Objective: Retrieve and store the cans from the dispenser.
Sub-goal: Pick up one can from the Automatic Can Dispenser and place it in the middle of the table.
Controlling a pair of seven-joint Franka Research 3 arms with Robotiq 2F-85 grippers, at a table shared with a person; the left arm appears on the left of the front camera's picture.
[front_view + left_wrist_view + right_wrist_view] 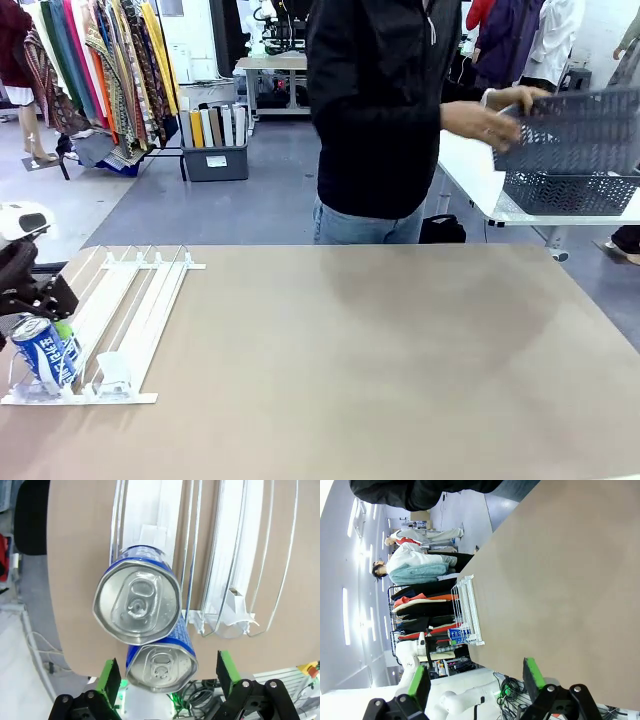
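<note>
The white-and-clear dispenser (140, 300) lies at the table's left end. A blue-and-white can (45, 352) rests tilted against the front stop of its leftmost lane. In the left wrist view two silver-topped blue cans sit in that lane (227, 555), one (137, 602) behind the other (161, 667). My left gripper (45, 335) (167, 672) is open, and its green pads (109, 675) stand either side of the nearer can with small gaps. My right gripper (476, 680) is open and holds nothing, well off from the dispenser (467, 605).
A person stands at the table's far side; their hand (485, 120) holds a blue-grey mesh basket (575, 150) above a side table at the right. The brown tabletop (380, 360) stretches wide to the right of the dispenser. Clothes racks stand far behind.
</note>
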